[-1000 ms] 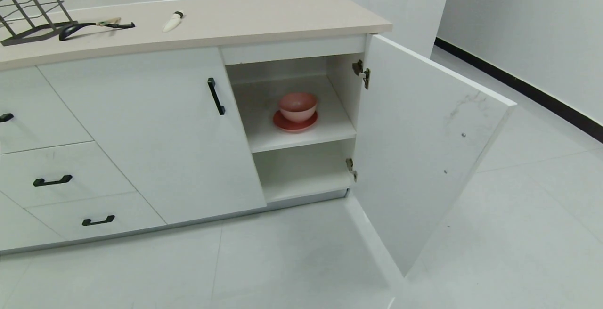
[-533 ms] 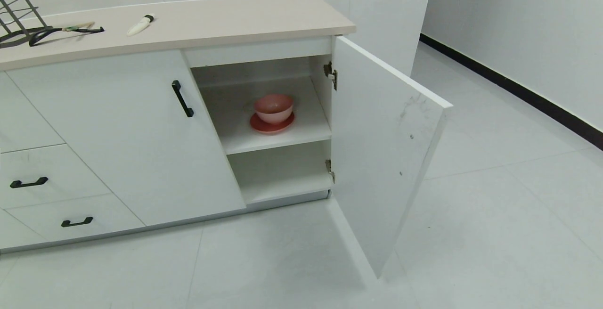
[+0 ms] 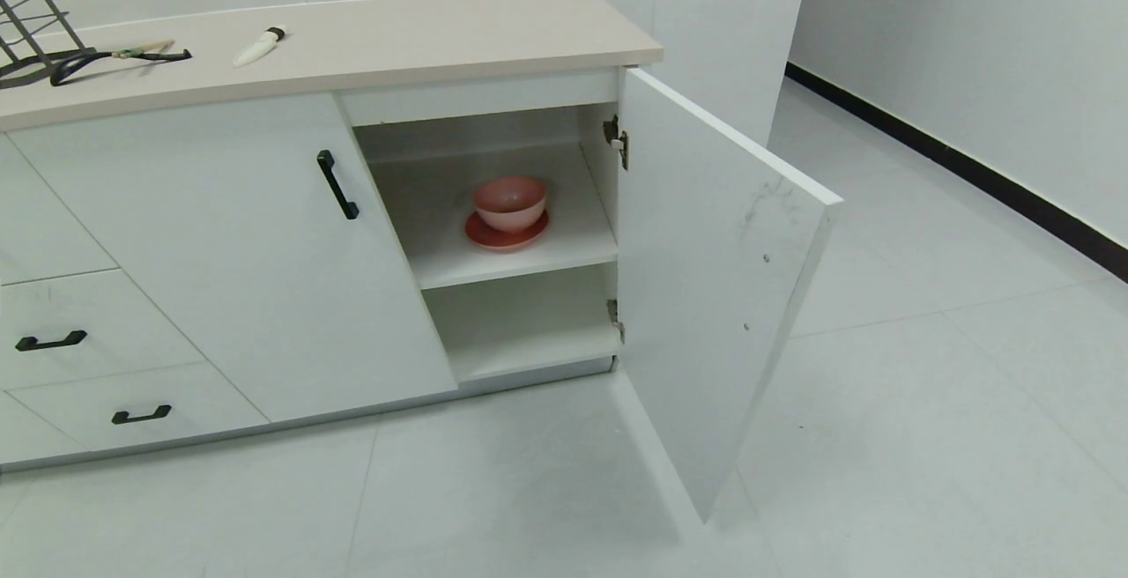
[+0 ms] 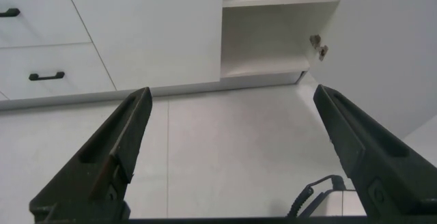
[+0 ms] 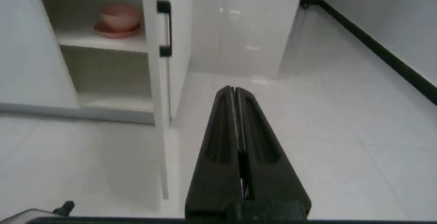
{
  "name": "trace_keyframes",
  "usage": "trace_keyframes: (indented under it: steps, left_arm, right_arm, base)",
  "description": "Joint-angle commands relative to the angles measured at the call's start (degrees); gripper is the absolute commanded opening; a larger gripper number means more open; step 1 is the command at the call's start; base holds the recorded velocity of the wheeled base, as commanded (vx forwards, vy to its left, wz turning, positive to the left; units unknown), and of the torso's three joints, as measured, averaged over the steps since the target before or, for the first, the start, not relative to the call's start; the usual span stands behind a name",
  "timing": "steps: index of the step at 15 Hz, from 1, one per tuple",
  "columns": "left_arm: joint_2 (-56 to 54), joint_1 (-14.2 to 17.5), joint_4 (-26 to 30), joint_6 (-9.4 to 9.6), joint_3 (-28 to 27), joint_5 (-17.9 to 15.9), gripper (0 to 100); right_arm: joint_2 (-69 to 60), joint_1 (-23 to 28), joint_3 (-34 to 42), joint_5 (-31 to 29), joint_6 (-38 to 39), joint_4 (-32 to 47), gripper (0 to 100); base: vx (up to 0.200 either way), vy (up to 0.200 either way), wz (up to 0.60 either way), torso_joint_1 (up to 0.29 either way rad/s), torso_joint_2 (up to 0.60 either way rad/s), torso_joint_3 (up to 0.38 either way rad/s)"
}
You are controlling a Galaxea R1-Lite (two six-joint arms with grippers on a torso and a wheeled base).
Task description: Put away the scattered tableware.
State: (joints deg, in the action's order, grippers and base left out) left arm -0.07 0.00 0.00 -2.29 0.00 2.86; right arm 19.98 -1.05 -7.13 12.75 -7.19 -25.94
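Tableware, left end of the beige countertop: a dark wire rack at the edge of my head view, a black-handled utensil lying at the rack's foot, then a small white tool with a black tip, apart from both. Below them, white drawers with black bar handles. Next, a closed white cabinet door with an upright black handle. Right of it, the open compartment: a pink bowl sits upright on a red plate, both on the upper shelf, toward its middle, with the lower shelf beneath. Far right, the open white door stands swung out over the pale tiled floor. My left gripper hangs above the floor before the cabinet, fingers spread wide, holding nothing. My right gripper points level forward near the open door's edge, fingers pressed together, nothing between them.
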Motion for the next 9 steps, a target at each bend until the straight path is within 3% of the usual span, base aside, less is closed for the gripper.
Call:
trace_keyframes:
  steps: [1, 2, 3, 9]
  left_arm:
    - [0.1, 0.0, 0.0, 0.27, 0.0, -0.1, 100]
    - [0.1, 0.0, 0.0, -0.17, 0.0, 0.0, 100]
    - [0.1, 0.0, 0.0, -0.08, 0.0, -0.1, 100]
    - [0.1, 0.1, -0.1, 0.18, 0.0, -0.1, 100]
  right_arm:
    - [30.9, -2.3, -2.2, 5.0, -1.7, -29.3, 0]
    - [37.2, -2.2, -1.0, 6.3, -1.8, -37.3, 0]
    - [42.4, -2.4, 0.2, 11.3, -3.4, -40.9, 0]
    - [59.3, -5.0, -10.0, 13.1, -5.5, -44.6, 0]
  base:
    - [0.000, 0.000, 0.00, 0.000, 0.00, 0.000]
    - [0.000, 0.000, 0.00, 0.000, 0.00, 0.000]
    - [0.000, 0.000, 0.00, 0.000, 0.00, 0.000]
    - [0.000, 0.000, 0.00, 0.000, 0.00, 0.000]
